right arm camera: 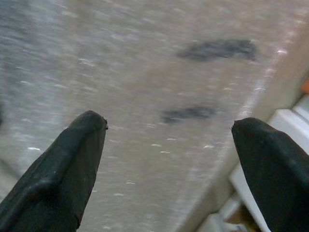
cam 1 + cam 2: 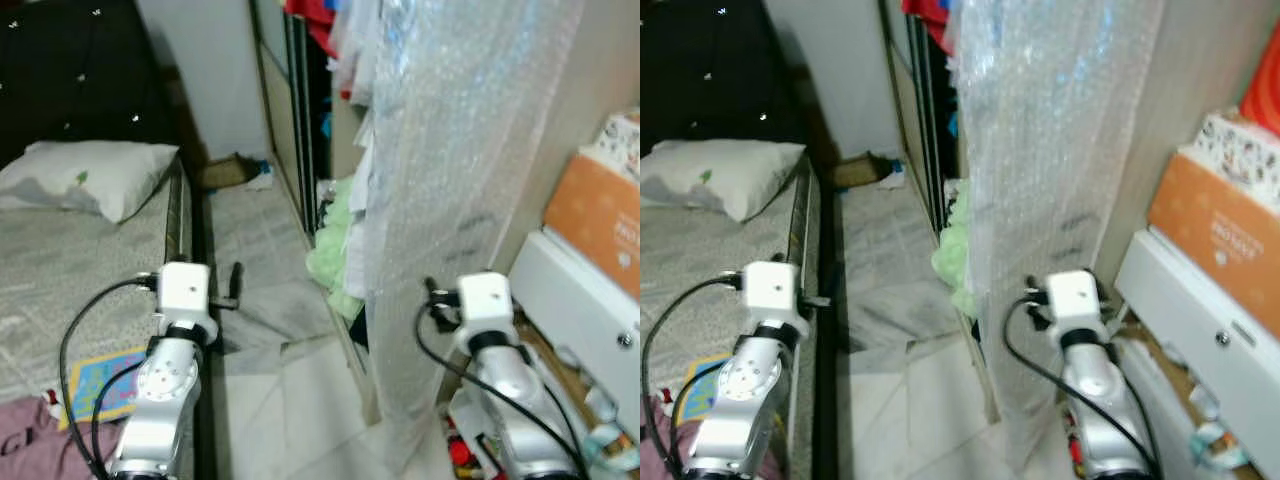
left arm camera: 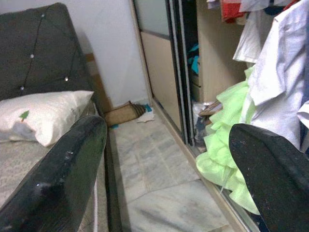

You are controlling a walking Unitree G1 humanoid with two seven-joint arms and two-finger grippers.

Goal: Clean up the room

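I stand in a narrow aisle between a bed point(image 2: 70, 270) and an open wardrobe point(image 2: 310, 120). My left gripper point(image 2: 232, 290) is held out over the bed's edge and is open with nothing between its fingers point(image 3: 72, 164). It looks down the tiled floor point(image 3: 149, 164) past a lime green garment point(image 3: 224, 159) that spills from the wardrobe. My right gripper point(image 2: 432, 295) is open too and sits close to a hanging sheet of bubble wrap point(image 2: 460, 150). That sheet lies just beyond its fingertips point(image 1: 82, 145).
A white pillow point(image 2: 90, 175), a colourful flat item point(image 2: 100, 385) and pink cloth point(image 2: 30, 440) lie on the bed. Flattened cardboard point(image 2: 228, 172) rests at the aisle's far end. At right stand an orange box point(image 2: 595, 215) and a white cabinet point(image 2: 580, 310), with clutter below.
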